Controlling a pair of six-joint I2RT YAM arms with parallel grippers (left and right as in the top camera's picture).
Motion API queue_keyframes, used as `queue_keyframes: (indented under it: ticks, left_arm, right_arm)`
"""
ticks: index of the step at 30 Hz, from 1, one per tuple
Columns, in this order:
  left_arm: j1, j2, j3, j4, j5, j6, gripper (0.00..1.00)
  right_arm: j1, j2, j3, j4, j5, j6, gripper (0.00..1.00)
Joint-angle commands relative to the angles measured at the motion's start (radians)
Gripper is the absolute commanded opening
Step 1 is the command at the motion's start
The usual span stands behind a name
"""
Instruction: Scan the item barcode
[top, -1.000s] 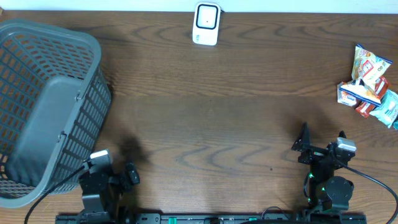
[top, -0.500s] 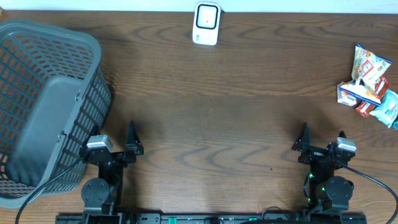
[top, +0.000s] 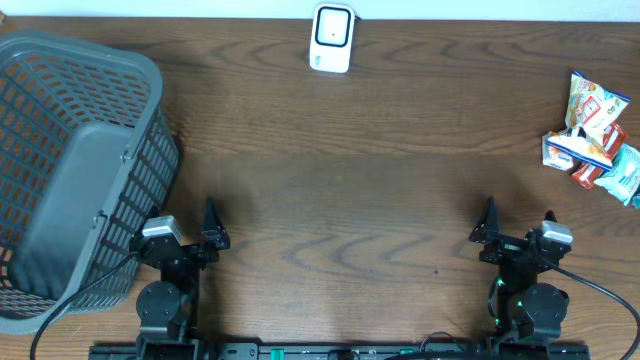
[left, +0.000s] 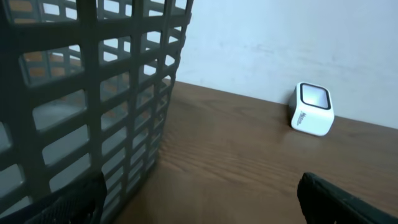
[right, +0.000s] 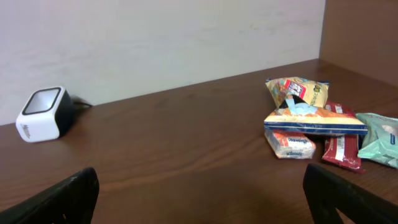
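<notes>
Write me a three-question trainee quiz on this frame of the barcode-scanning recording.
1. True or false: the pile of colourful snack packets lies inside the grey plastic lattice basket.
2. Where does the white box-shaped barcode scanner stand? A) at the far edge of the brown wooden table, near its middle; B) inside the basket; C) between the two grippers.
3. Fill in: the left gripper and the right gripper are both ___ and hold nothing.

Key
1. False: the packets lie on the table at its right edge, far from the basket.
2. A.
3. open.
</notes>
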Motion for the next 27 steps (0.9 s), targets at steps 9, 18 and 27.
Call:
queue_keyframes:
  ticks: [9,18,27]
  left_arm:
    - [-0.002,-0.004,-0.010,-0.063,-0.010,0.005,0.98]
    - [0.000,-0.004,-0.010,-0.062,-0.010,0.002,0.98]
    - [0.016,-0.004,-0.009,-0.063,0.008,0.002,0.98]
  right_arm:
    - [0.000,-0.006,-0.001,-0.004,-0.002,-0.016,0.99]
    - [0.000,-0.006,-0.001,-0.004,-0.002,-0.015,0.99]
    - [0.000,-0.006,-0.001,-0.004,-0.002,-0.015,0.99]
